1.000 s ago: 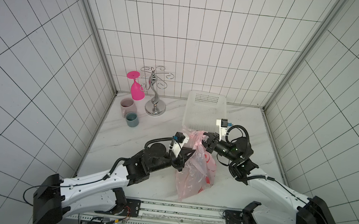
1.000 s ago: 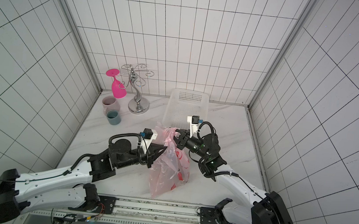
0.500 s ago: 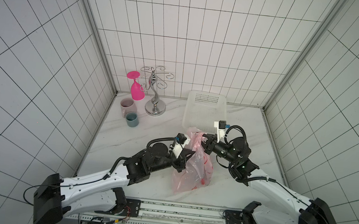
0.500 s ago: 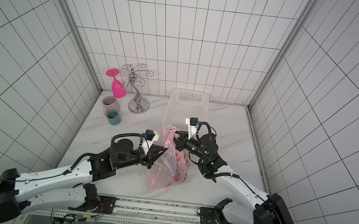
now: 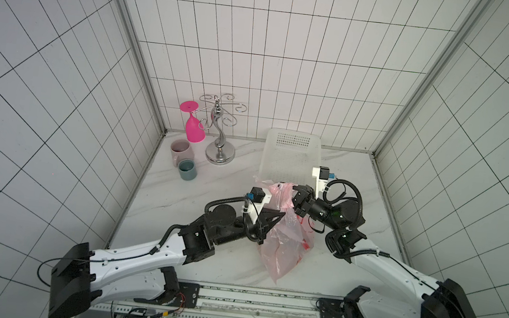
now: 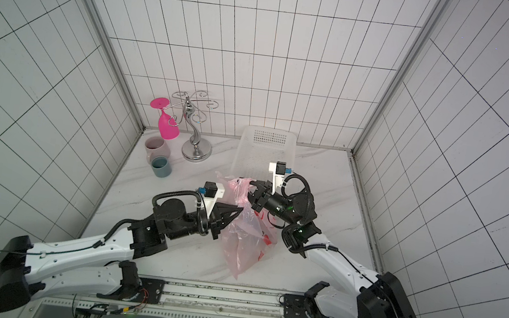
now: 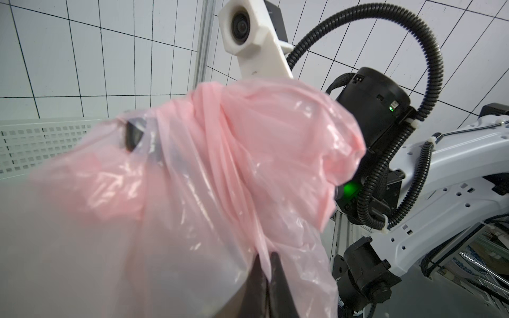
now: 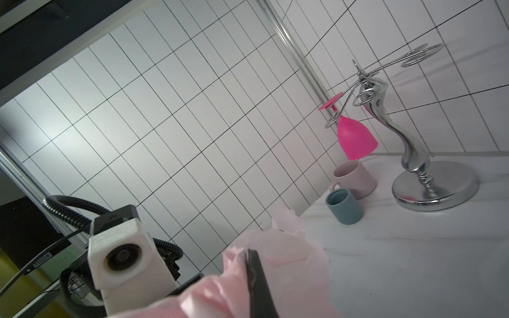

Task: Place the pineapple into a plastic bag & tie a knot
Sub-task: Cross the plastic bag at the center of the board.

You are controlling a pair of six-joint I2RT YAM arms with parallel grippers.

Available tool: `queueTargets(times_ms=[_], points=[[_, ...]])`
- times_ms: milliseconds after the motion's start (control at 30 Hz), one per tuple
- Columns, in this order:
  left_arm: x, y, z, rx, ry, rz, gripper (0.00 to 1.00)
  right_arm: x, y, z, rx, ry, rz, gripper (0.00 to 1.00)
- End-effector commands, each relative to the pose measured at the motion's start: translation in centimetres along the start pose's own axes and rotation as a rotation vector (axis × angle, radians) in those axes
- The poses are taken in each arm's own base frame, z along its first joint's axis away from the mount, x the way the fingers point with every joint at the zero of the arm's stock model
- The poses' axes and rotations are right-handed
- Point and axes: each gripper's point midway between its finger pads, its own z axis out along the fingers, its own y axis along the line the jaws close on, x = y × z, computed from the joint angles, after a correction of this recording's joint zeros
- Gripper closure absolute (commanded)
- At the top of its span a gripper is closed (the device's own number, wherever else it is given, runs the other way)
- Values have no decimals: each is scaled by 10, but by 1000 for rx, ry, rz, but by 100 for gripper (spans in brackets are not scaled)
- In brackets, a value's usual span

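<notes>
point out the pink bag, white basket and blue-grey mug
translucent pale-pink plastic bag [image 5: 285,248]: in a top view, lower body
white perforated plastic basket [image 5: 292,140]: in a top view, far wall
small blue-grey mug [image 5: 187,174]: in a top view, side wall

On my feed, the left arm [image 5: 138,252] and right arm [image 5: 397,271] have white shells with black joint housings. I can see ribbed black cable hoses [image 7: 429,55], white wrist-camera brackets [image 7: 248,33], and a green status light [image 7: 351,188].

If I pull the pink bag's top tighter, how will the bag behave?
Probably floppy: the plastic bag is thin, crinkled film sagging below where the left gripper and right gripper pinch its top. Its bulk sits low, so it may swing. Hard pulls could stretch or tear it.
</notes>
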Motion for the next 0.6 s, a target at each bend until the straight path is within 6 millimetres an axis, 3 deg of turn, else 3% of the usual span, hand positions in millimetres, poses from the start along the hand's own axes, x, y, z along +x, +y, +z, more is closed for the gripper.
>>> queueTargets(times_ms=[0,67,200,567], points=[[24,-18,-5,78,85,-20,100,-60,72,1,-251,-147,-93,100],[22,-14,-8,55,74,-19,98,-58,74,1,-273,-137,-80,100],[8,0,-26,-51,39,11,78,-56,71,3,-240,-107,-103,100],[-59,22,-93,-306,-96,209,63,-55,79,11,-285,-45,-119,100]])
